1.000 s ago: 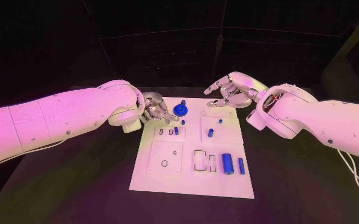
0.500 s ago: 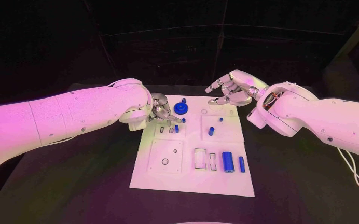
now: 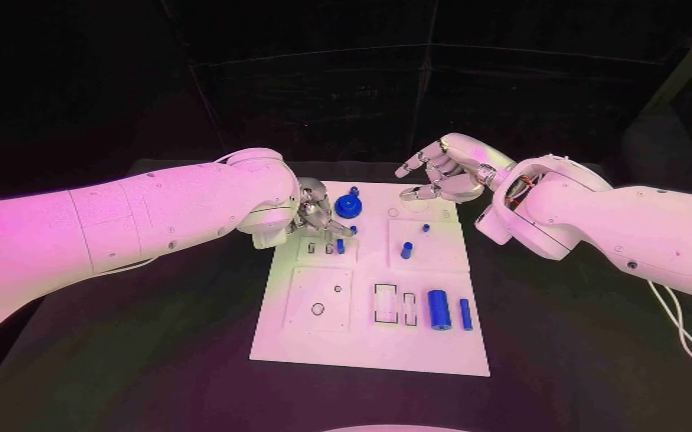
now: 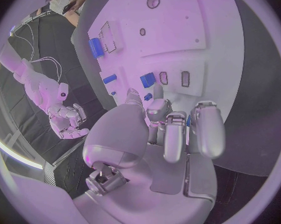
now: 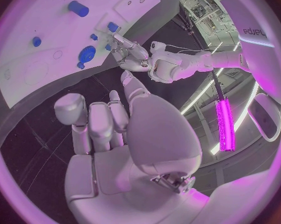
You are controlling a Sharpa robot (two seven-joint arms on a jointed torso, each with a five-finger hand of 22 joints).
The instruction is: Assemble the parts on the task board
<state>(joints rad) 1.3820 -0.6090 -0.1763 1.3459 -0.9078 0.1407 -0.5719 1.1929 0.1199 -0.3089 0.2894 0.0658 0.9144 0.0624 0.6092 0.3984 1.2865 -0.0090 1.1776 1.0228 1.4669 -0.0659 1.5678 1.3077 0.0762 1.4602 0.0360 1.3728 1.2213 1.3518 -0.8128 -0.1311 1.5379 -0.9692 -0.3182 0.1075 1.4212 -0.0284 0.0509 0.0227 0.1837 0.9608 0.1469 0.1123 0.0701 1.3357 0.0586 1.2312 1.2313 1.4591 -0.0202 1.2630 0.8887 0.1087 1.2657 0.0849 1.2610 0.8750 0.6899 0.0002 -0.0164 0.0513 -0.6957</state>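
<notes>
White rectangular task board (image 3: 433, 347) on black bench (image 3: 577, 352): small blue parts (image 3: 438, 311) in its recesses; left robot hand (image 3: 313, 210) grip indeterminable at board's edge; right robot hand (image 3: 450, 172) curled, empty

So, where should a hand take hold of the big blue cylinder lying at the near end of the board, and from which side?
Probably across the middle of the big blue cylinder, coming from above. It lies flat on the task board with its long axis toward the robot, so its round sides are free; the thinner blue pin beside it leaves little room on that side.
</notes>
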